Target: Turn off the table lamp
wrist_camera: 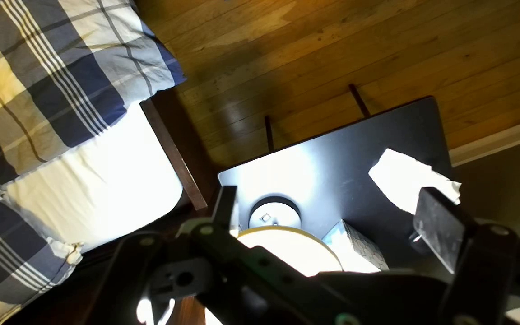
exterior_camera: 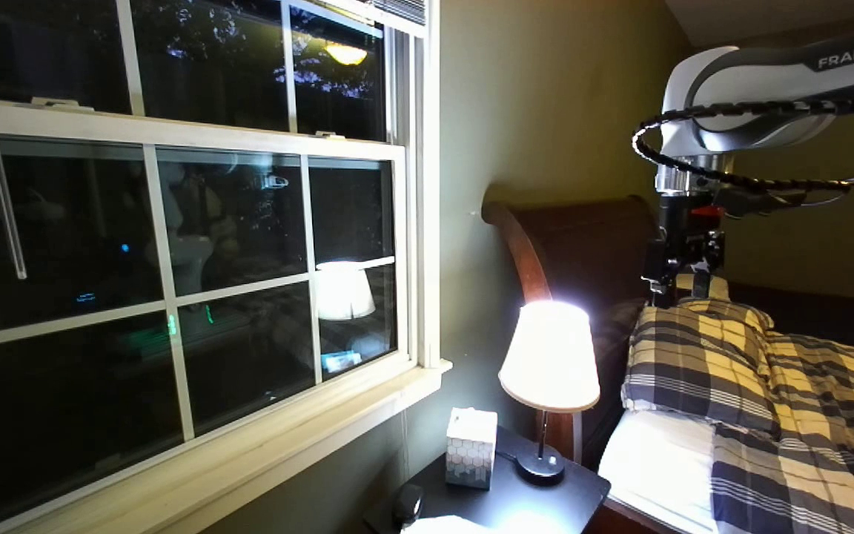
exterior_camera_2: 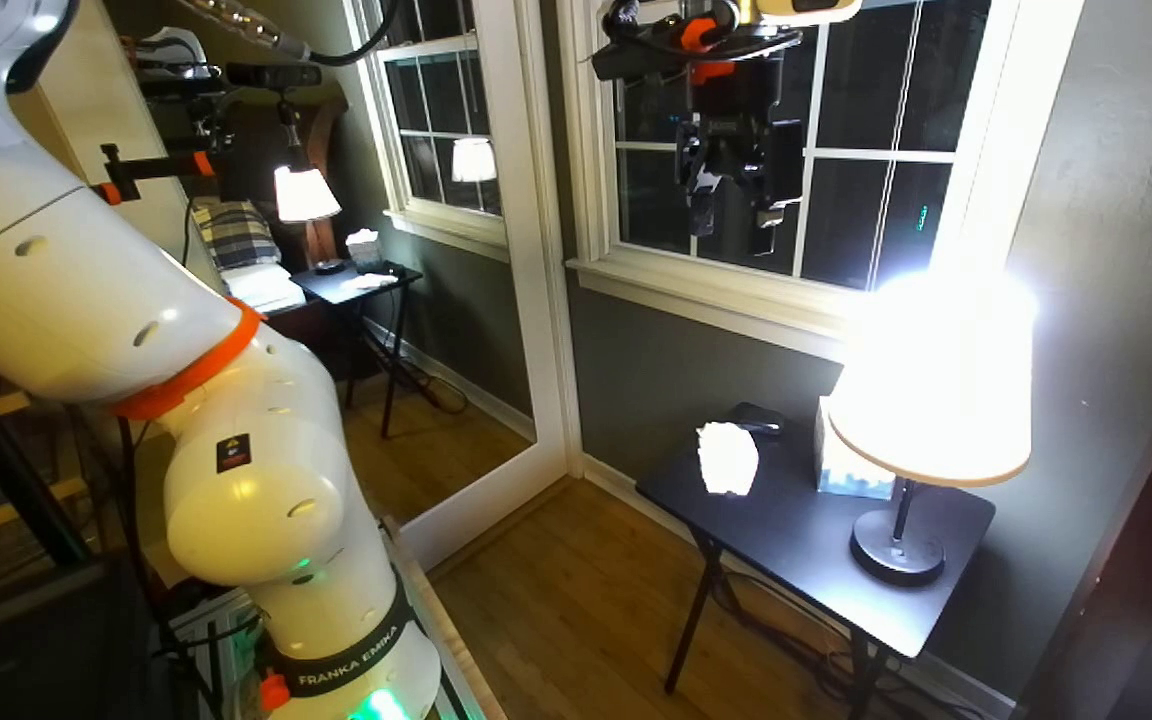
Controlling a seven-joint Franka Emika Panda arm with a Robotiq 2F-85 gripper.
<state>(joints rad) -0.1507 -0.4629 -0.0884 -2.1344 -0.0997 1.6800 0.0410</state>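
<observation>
The table lamp is lit. Its glowing tapered shade [exterior_camera: 549, 356] tops a thin dark stem and round base [exterior_camera_2: 898, 548]. It stands upright on a small black table [wrist_camera: 341, 180], near a corner. From above, in the wrist view, the lamp's base [wrist_camera: 274, 214] bears a small square mark, and the gripper's body partly covers the shade [wrist_camera: 294, 250]. My gripper [wrist_camera: 332, 210] points down with fingers wide apart and nothing between them. In both exterior views the gripper [exterior_camera: 681, 291] [exterior_camera_2: 734, 225] hangs high in the air, apart from the lamp.
A patterned boxy object [exterior_camera: 471, 449] stands beside the lamp base. A crumpled white item [exterior_camera_2: 726, 458] and a small dark object [exterior_camera_2: 758, 418] lie on the table too. The bed with plaid pillow [exterior_camera: 694, 363], window sill [exterior_camera_2: 696, 298] and a mirror [exterior_camera_2: 456, 330] are close by.
</observation>
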